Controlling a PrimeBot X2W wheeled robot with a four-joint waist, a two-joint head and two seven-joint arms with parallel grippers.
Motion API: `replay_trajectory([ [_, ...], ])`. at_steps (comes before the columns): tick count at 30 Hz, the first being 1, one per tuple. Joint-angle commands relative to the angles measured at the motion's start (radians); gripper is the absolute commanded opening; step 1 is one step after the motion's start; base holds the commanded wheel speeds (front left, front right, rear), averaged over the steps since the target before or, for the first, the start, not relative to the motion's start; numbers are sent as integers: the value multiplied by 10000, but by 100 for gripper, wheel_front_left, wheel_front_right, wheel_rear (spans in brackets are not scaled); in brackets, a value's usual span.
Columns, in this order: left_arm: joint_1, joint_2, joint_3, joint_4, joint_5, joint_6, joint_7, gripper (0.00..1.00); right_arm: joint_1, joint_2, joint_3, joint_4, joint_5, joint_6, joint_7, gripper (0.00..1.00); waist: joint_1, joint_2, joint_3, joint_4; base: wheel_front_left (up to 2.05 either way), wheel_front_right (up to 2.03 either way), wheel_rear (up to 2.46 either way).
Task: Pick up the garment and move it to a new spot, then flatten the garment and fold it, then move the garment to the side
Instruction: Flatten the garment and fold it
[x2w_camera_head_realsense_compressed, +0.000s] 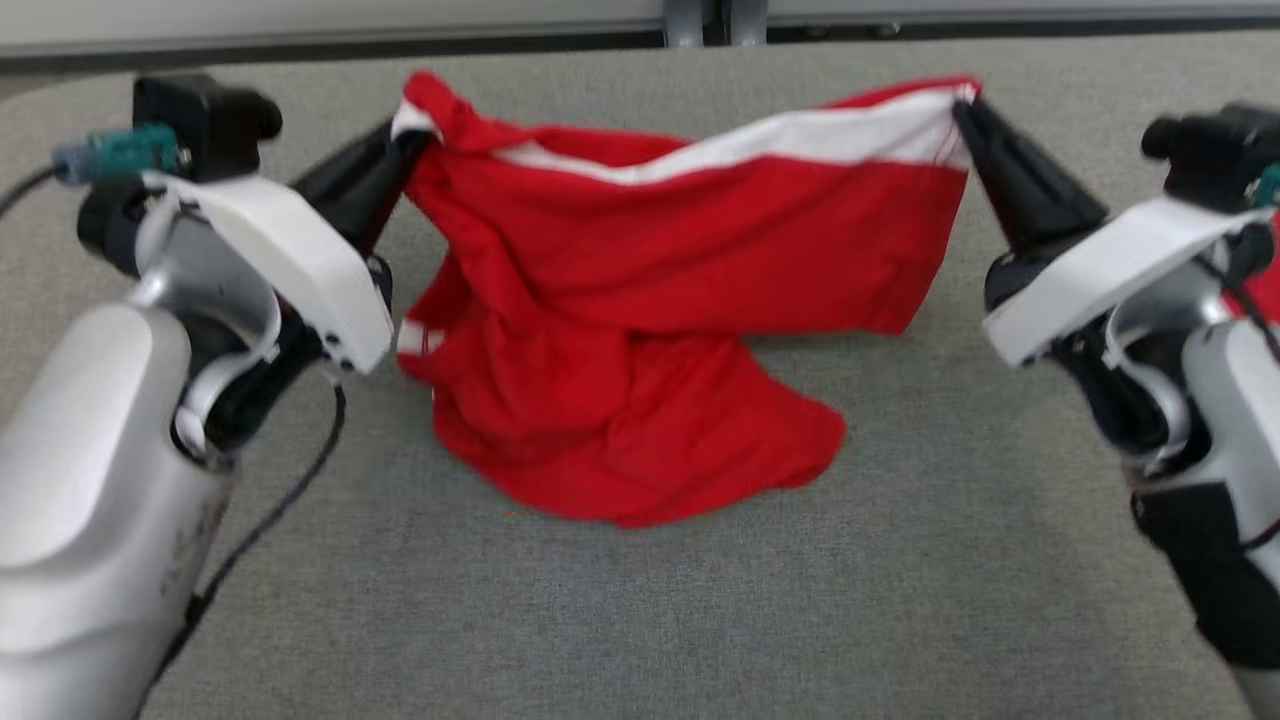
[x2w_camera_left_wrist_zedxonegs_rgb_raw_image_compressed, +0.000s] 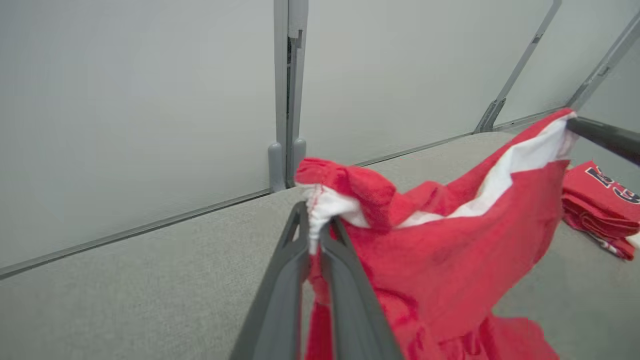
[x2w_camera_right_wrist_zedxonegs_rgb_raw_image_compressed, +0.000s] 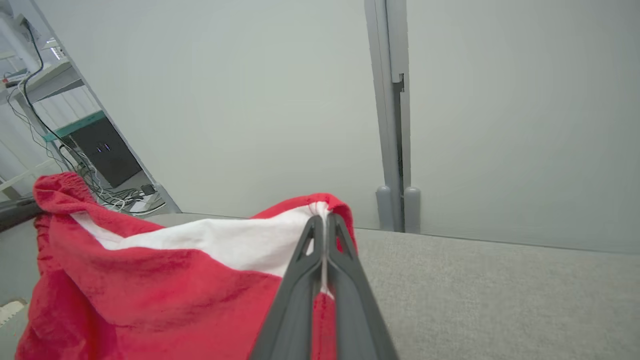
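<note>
**A:** Where is the garment (x2w_camera_head_realsense_compressed: 680, 300) now?

**B:** It hangs between the two arms, over the middle of the desk (x2w_camera_head_realsense_compressed: 640, 620). It is red, with a white band along its top edge.

**A:** Which way does it lie?

**B:** Its long axis goes from left to right across the head view. The top edge is lifted, stretched between the two grips, and sags a little in the middle. The lower part drops toward the robot and rests crumpled on the desk, more on the left side.

**A:** And the fingers?

**B:** The left fingers (x2w_camera_head_realsense_compressed: 365, 175) are pressed together on the left corner, with the white hem between them. The right fingers (x2w_camera_head_realsense_compressed: 1010, 175) are closed tight on the right corner, also on the white band. Both pairs point away from the robot and a little inward.

**A:** What is around it?

**B:** Behind the desk stands a pale partition wall (x2w_camera_left_wrist_zedxonegs_rgb_raw_image_compressed: 125, 100) with a grey post (x2w_camera_left_wrist_zedxonegs_rgb_raw_image_compressed: 287, 100). Another red folded cloth (x2w_camera_left_wrist_zedxonegs_rgb_raw_image_compressed: 600, 205) lies on the desk at the right, apart from the garment.
</note>
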Motion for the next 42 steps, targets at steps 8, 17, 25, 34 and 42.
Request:
replay_trajectory([
  [8,-4444,720,-1607,2098,-715,-16,-786,0,-4347,-816,849,1537,980,3,-1121,0,0,0,2144,-34,0,0,0],
  [17,-7357,642,-2427,4134,-1847,-18,-1271,0,-7476,-1094,1914,3015,1574,3,-2113,0,0,0,2229,-284,0,0,0],
  [25,-8415,663,-3320,4832,-2952,-19,-1926,0,-8974,-1182,2899,3851,2299,3,-2707,0,0,0,2190,-322,0,0,0],
  [34,-6901,1003,-4862,4789,-4285,-19,-2141,0,-7618,-1288,4583,4121,3341,3,-2990,0,0,0,1739,-170,0,0,0],
  [42,-4707,1654,-5876,3962,-5580,-20,-2508,0,-5450,-1835,5866,3678,4382,3,-3100,0,0,0,614,-79,0,0,0],
])
